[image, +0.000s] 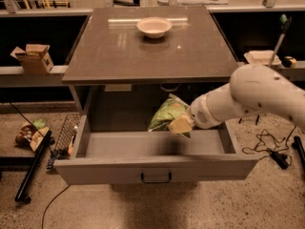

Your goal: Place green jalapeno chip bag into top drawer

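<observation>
While the top drawer (109, 170) stands open, the jaws clamp the green jalapeno chip bag (166, 113) over its interior.

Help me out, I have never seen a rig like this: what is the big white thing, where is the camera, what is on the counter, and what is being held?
The white thing is a robot arm reaching in from the right. At its tip is the gripper, a two-finger clamp, closed on the green jalapeno chip bag and holding it in the air over the open top drawer, just right of the drawer's middle. There is one camera, looking down at the cabinet's front; where it is mounted I cannot tell. On the counter stands only a cream bowl. On the floor to the left are a wire basket and a wrapper bundle.
</observation>
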You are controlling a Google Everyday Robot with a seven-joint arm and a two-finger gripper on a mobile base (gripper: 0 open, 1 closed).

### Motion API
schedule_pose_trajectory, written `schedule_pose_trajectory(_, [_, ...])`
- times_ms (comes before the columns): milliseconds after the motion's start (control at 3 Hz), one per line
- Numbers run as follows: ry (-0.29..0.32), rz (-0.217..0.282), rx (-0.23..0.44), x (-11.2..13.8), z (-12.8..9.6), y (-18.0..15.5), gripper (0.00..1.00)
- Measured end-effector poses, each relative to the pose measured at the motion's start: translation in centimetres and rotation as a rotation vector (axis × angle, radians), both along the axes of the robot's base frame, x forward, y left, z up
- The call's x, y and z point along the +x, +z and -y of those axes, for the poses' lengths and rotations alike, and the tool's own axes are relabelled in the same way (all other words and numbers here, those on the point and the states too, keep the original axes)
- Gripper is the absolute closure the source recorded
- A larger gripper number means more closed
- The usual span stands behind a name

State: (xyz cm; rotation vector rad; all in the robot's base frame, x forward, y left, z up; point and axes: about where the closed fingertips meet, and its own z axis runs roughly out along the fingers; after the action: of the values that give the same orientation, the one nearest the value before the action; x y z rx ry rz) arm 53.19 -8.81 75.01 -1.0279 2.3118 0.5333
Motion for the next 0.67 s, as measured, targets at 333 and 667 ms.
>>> schedule_pose_trajectory(333, [-0.023,-0.025,0.032,2.6,-2.1,-2.8,1.0])
schedule_pose_trajectory(667, [-0.035,-0.056,0.079,4.8,-3.5,-4.8,0.82])
